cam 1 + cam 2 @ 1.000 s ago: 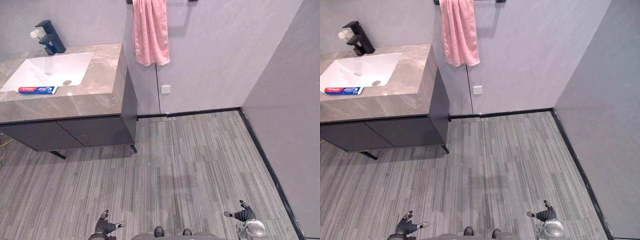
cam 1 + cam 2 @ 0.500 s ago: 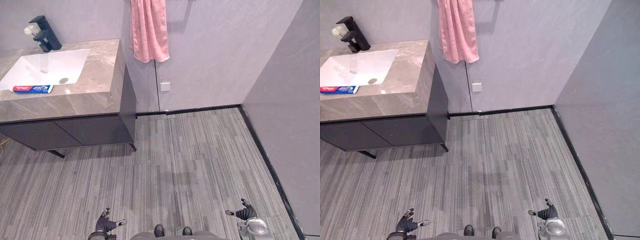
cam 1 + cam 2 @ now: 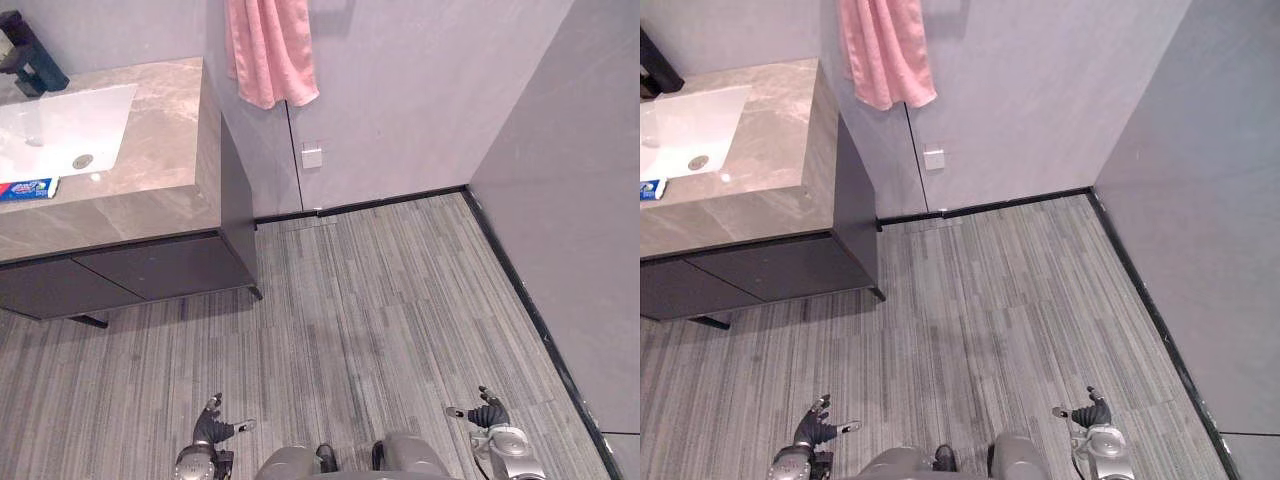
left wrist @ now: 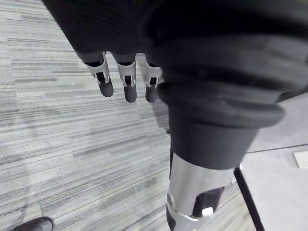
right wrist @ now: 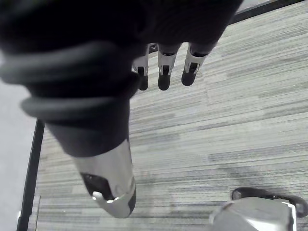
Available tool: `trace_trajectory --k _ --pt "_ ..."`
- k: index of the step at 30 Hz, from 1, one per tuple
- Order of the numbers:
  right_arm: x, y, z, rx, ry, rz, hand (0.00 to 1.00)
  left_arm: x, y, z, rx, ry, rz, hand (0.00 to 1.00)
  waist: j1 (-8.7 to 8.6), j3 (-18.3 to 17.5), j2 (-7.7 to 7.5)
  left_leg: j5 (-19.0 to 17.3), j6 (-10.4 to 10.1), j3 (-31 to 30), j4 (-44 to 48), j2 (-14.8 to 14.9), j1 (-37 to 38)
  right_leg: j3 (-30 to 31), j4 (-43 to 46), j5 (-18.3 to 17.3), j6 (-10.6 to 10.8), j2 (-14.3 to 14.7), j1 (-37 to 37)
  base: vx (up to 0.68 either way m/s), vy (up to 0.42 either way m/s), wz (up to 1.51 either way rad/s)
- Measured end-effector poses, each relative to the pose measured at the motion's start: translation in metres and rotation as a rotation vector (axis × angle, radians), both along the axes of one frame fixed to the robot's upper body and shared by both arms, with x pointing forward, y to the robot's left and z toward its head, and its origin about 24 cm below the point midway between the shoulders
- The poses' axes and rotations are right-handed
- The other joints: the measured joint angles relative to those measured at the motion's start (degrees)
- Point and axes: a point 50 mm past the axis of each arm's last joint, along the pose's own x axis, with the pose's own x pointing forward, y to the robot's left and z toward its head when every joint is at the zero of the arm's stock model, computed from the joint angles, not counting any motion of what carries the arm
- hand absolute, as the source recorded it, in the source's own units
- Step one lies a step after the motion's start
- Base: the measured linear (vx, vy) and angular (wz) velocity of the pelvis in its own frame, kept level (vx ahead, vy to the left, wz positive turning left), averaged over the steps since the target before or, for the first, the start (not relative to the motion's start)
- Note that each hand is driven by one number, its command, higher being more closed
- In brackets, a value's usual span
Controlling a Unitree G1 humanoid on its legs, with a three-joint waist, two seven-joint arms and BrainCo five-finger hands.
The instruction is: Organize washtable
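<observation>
Toothpaste box (image 3: 27, 188) and faucet (image 3: 30, 65) on washtable (image 3: 160, 120) — both cut off at edge.

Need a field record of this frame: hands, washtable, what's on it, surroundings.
left hand: hangs low over the floor, open, holds nothing
right hand: hangs low over the floor, open, holds nothing
washtable: grey-brown stone countertop on a dark cabinet, ahead to the left
sink: white rectangular basin, black faucet behind it
on top: red, white and blue toothpaste tube, flat at the basin's front rim
wall: pink towel, white wall plate
floor: grey striped planks
</observation>
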Motion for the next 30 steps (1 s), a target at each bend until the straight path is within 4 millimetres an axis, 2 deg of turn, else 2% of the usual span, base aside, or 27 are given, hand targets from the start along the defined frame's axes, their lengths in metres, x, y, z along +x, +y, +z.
trace_trajectory --k 2,3,5,6,7,8,10,11,13,14,17,18,20,21,22,23,24,25,26,27,28,29,30 --pt "0.003 -0.002 0.002 -0.005 -0.007 0.002 0.00 0.003 -0.002 0.000 -0.004 -0.007 -0.002 0.00 -0.71 0.53 0.64 -0.42 -0.76 -0.43 -1.66 1.48 1.78 -3.23 -5.72 0.49 -0.63 0.49 -1.85 0.27 -0.051 0.05" --pt "0.006 -0.002 0.003 -0.007 -0.013 0.004 0.00 0.003 -0.003 0.000 -0.007 -0.006 -0.002 0.00 -1.41 0.82 1.13 -0.67 -1.49 -0.52 -2.75 2.75 3.00 -4.85 -10.09 1.85 -1.53 1.43 -3.18 0.38 -0.099 0.01" --pt "0.002 -0.004 0.002 -0.012 -0.003 0.000 0.00 0.003 -0.003 0.000 -0.006 -0.003 -0.011 0.00 -2.11 0.68 0.59 -1.12 -3.58 -0.66 -4.69 3.50 5.43 -5.19 -17.72 8.12 -3.35 2.64 -3.94 0.40 -0.119 0.12" --pt "-0.005 -0.007 0.001 -0.019 0.011 -0.007 0.00 0.002 -0.005 -0.001 -0.010 0.005 -0.013 0.00 -2.92 0.53 0.10 -1.88 -4.91 -1.83 -4.97 3.77 7.19 -5.23 -17.26 13.75 -6.44 2.13 -3.45 0.40 -0.147 0.25" --pt "-0.006 -0.011 0.002 -0.027 0.014 -0.011 0.00 0.004 -0.009 -0.002 -0.021 0.002 -0.012 0.00 -3.03 0.67 0.90 -1.92 -5.49 -2.29 -4.82 4.77 7.66 -6.31 -15.69 12.58 -7.05 2.42 -3.35 0.49 -0.206 0.33" --pt "-0.008 -0.013 0.003 -0.029 0.007 -0.022 0.00 0.010 -0.012 -0.001 -0.029 -0.015 -0.016 0.00 -3.45 0.51 1.05 -0.90 -7.57 -3.29 -2.59 5.57 6.92 -7.01 -14.63 10.15 -8.21 2.54 -3.00 0.48 -0.228 0.23" --pt "-0.011 -0.013 0.002 -0.030 0.009 -0.027 0.00 0.015 -0.018 0.000 -0.045 -0.032 -0.017 0.00 -3.65 0.60 1.23 0.82 -10.37 -4.44 10.09 7.51 2.07 -8.04 -16.13 8.09 -9.11 3.19 0.16 0.52 -0.261 0.29" --pt "-0.012 -0.011 0.001 -0.024 0.009 -0.027 0.00 0.015 -0.022 -0.001 -0.060 -0.037 -0.010 0.00 -3.77 0.95 1.71 2.84 -11.59 -5.51 24.18 9.98 -3.16 -8.94 -19.04 7.53 -9.72 4.53 5.04 0.49 -0.226 0.27" --pt "-0.012 0.001 0.000 0.020 -0.021 -0.046 0.00 0.014 -0.030 -0.002 -0.107 -0.047 0.028 0.00 -2.54 1.28 1.46 2.47 -10.97 -4.55 43.33 15.13 -10.10 -8.99 -23.76 6.75 -10.93 6.61 14.23 0.53 -0.207 0.13" --pt "-0.010 0.004 0.001 0.029 -0.039 -0.050 0.00 0.015 -0.033 -0.002 -0.116 -0.056 0.032 0.00 -2.24 1.40 1.22 2.17 -10.43 -4.19 45.11 15.74 -11.89 -8.81 -24.89 6.58 -11.11 6.67 16.00 0.46 -0.149 -0.02" --pt "0.000 0.011 0.005 0.062 -0.094 -0.065 0.00 0.021 -0.044 0.001 -0.154 -0.095 0.041 0.00 -0.23 1.75 0.70 1.03 -8.56 -2.83 42.97 15.63 -21.08 -7.14 -29.37 5.36 -10.14 6.20 21.38 0.30 -0.024 -0.15" --pt "0.000 0.014 0.003 0.073 -0.091 -0.076 0.00 0.022 -0.044 0.002 -0.157 -0.098 0.044 0.00 0.35 1.94 0.72 0.66 -8.53 -2.28 38.97 14.99 -22.59 -6.75 -30.32 5.30 -10.03 5.63 22.90 0.38 0.095 -0.20" --pt "0.000 0.018 0.002 0.090 -0.088 -0.087 0.00 0.022 -0.045 0.001 -0.172 -0.101 0.062 0.00 0.46 2.30 -0.38 1.09 -8.46 -1.01 26.73 11.81 -24.38 -6.30 -32.13 4.52 -8.69 3.64 25.84 0.35 0.138 -0.12" --pt "-0.003 0.018 0.000 0.090 -0.077 -0.092 0.00 0.022 -0.048 0.001 -0.181 -0.101 0.065 0.00 0.50 2.29 -0.35 2.81 -8.49 -1.04 17.48 9.64 -25.07 -5.93 -32.97 3.56 -7.09 2.58 27.39 0.39 0.210 -0.13" --pt "-0.006 0.017 -0.002 0.089 -0.062 -0.096 0.00 0.020 -0.050 0.000 -0.188 -0.100 0.073 0.00 0.62 1.86 0.44 7.99 -7.11 -1.88 9.97 8.56 -25.63 -5.36 -33.43 2.32 -5.21 2.44 28.21 0.39 0.240 -0.24" --pt "-0.008 0.018 -0.004 0.091 -0.050 -0.097 0.00 0.019 -0.049 0.000 -0.187 -0.095 0.078 0.00 0.94 1.76 0.47 11.94 -5.88 -2.20 9.84 8.49 -25.33 -4.44 -33.27 1.51 -4.24 2.30 28.66 0.42 0.264 -0.38" --pt "-0.010 0.025 -0.007 0.103 -0.032 -0.101 0.00 0.017 -0.045 -0.001 -0.182 -0.090 0.089 0.00 1.84 1.00 -0.82 11.72 -3.85 -1.23 10.98 6.82 -25.08 -3.13 -32.59 0.14 -3.54 0.61 28.82 0.46 0.251 -0.31" --pt "-0.016 0.024 -0.010 0.101 -0.015 -0.109 0.00 0.021 -0.045 0.001 -0.180 -0.101 0.088 0.00 1.88 0.51 -1.78 8.83 -2.35 -0.72 12.65 5.73 -25.67 -1.93 -29.84 -0.11 -3.56 -0.86 27.71 0.48 0.241 -0.18" --pt "-0.017 0.022 -0.010 0.099 -0.009 -0.115 0.00 0.023 -0.046 0.001 -0.184 -0.103 0.086 0.00 1.93 0.49 -1.92 7.83 -1.85 -0.41 13.18 5.35 -25.33 -1.07 -26.90 -0.13 -3.50 -1.59 26.72 0.49 0.257 -0.03" --pt "-0.020 0.020 -0.011 0.097 0.001 -0.124 0.00 0.023 -0.048 0.000 -0.187 -0.099 0.083 0.00 1.83 0.45 -2.25 6.34 -1.09 0.10 13.44 4.32 -23.36 0.86 -17.83 0.10 -2.85 -3.04 23.82 0.38 0.224 -0.01" --pt "-0.021 0.020 -0.012 0.098 0.005 -0.130 0.00 0.022 -0.048 0.000 -0.185 -0.094 0.082 0.00 1.67 0.45 -2.47 5.40 -0.58 0.35 13.40 3.65 -21.79 1.61 -12.24 1.07 -1.11 -4.02 22.33 0.48 0.271 0.04" --pt "-0.023 0.021 -0.013 0.102 0.013 -0.134 0.00 0.021 -0.046 -0.001 -0.175 -0.087 0.081 0.00 1.39 0.28 -3.03 3.47 0.22 0.71 12.89 2.40 -18.42 3.80 -0.74 4.55 3.19 -5.68 18.77 0.50 0.219 0.18" --pt "-0.028 0.023 -0.016 0.107 0.031 -0.133 0.00 0.021 -0.043 0.000 -0.162 -0.086 0.080 0.00 0.69 0.15 -3.28 1.99 0.92 0.38 12.41 1.54 -15.08 5.14 9.27 5.17 3.39 -6.52 15.56 0.62 0.214 0.27"
